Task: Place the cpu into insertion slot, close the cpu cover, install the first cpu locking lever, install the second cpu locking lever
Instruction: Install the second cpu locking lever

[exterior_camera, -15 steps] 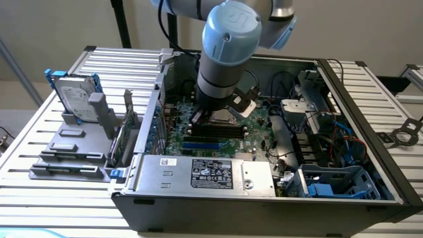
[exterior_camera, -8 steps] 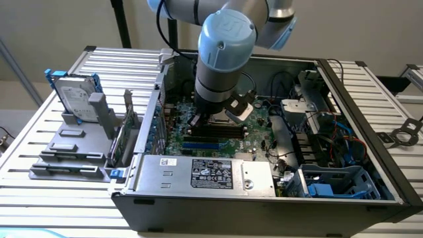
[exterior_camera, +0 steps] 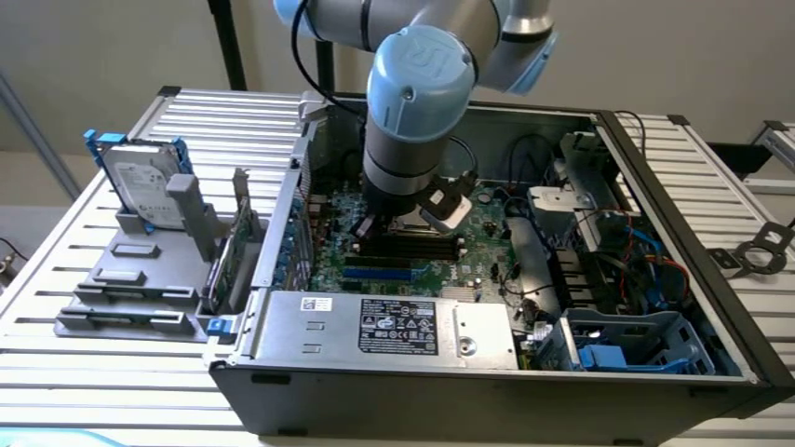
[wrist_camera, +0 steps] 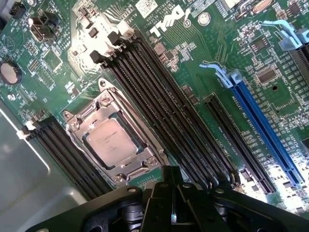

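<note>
In the wrist view the cpu point(wrist_camera: 110, 141), silvery top up, lies flat inside the insertion slot point(wrist_camera: 72, 121) on the green motherboard. The silvery cpu cover point(wrist_camera: 140, 159) lies down around the chip and frames it through its window. I cannot make out how the locking levers stand. My gripper point(wrist_camera: 174, 193) hangs just beside and above the socket, its black fingers point(wrist_camera: 164, 203) pressed together with nothing between them. In the exterior view the gripper point(exterior_camera: 404, 223) reaches down into the open computer case, and the arm hides part of the socket.
Black memory slots point(wrist_camera: 159, 96) run on both sides of the socket, with blue expansion slots point(wrist_camera: 263, 125) farther off. The case walls point(exterior_camera: 695, 233), a power supply point(exterior_camera: 385, 331), cables and a blue drive cage point(exterior_camera: 634, 345) surround the board. A hard drive point(exterior_camera: 143, 182) stands outside the case.
</note>
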Robot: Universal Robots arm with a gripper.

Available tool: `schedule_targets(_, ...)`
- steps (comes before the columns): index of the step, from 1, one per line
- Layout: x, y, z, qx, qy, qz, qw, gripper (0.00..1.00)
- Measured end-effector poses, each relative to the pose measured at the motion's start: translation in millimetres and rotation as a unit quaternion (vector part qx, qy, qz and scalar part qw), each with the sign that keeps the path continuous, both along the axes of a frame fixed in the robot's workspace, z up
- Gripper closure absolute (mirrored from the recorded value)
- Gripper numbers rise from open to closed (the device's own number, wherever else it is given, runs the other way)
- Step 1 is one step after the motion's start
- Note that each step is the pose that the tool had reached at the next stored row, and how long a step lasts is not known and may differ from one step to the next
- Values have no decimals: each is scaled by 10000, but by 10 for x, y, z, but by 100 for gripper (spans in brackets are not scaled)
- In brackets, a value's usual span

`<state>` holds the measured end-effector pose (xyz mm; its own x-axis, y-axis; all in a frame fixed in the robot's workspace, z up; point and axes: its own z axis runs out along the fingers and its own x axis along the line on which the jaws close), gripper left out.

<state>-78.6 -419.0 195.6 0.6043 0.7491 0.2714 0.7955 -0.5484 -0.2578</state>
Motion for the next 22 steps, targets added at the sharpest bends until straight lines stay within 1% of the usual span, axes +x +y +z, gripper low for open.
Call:
schedule_targets(3, -4, 12, -21, 7, -11, 3, 10000, 89)
schedule_targets(10, -6, 46, -53, 10, -30, 5, 10000, 89)
schedule_targets(12, -6, 51, -53, 0, -31, 5, 10000, 89)
schedule_targets(13, -6, 53, -53, -16, -31, 5, 10000, 89)
schedule_targets(14, -6, 54, -53, -41, -32, 4, 10000, 89)
schedule_targets(17, -6, 56, -54, -143, -36, 5, 9999, 89)
schedule_targets(18, -5, 57, -54, -172, -36, 6, 9998, 89)
schedule_targets(20, -6, 56, -32, -211, -37, 5, 9998, 89)
schedule_targets(21, -7, 50, 4, -237, -35, 5, 9997, 89)
schedule_targets(22, -6, 52, 38, -241, -33, 7, 9997, 89)
